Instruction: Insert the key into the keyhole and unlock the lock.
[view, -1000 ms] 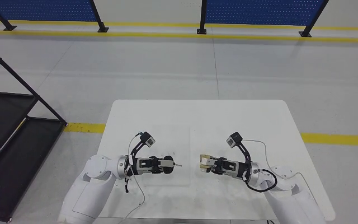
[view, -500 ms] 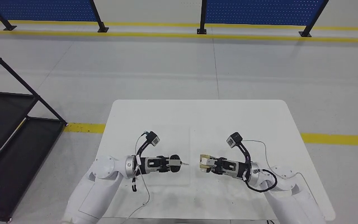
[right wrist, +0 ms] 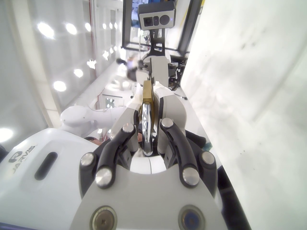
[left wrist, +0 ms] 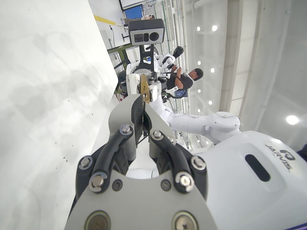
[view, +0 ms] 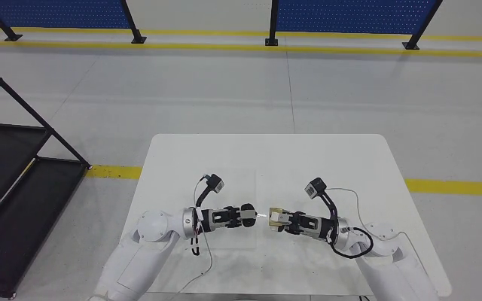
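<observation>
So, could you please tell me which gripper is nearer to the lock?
Right. The right gripper is shut on the lock; the left gripper, holding the key, faces it with the key between them.

White rectangular table (view: 324, 162), rounded corners

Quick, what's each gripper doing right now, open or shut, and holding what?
Left gripper: shut on the key.
Right gripper: shut on the padlock.
</observation>
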Tool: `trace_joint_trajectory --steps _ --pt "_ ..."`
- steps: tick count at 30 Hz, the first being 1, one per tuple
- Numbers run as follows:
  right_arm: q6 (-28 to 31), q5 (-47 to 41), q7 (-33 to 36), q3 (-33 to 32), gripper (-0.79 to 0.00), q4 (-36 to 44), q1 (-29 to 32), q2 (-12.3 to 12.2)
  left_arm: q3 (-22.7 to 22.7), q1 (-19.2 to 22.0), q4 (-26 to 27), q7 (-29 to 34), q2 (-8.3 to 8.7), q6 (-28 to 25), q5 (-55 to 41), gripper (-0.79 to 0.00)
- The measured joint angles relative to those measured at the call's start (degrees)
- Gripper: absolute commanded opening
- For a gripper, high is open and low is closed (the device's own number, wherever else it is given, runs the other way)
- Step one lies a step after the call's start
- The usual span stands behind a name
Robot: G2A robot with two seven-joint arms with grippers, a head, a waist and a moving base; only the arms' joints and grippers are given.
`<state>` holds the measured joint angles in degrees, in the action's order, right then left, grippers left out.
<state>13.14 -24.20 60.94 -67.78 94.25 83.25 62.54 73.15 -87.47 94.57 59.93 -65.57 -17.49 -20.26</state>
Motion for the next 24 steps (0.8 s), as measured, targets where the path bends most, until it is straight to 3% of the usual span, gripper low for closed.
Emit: trace_joint_trajectory --steps 24 --pt "0.0 0.0 0.0 0.0 -0.785 0.0 0.0 0.0 -2.16 1.3 -0.72 -1.8 0.49 -0.11 -0.62 -0.785"
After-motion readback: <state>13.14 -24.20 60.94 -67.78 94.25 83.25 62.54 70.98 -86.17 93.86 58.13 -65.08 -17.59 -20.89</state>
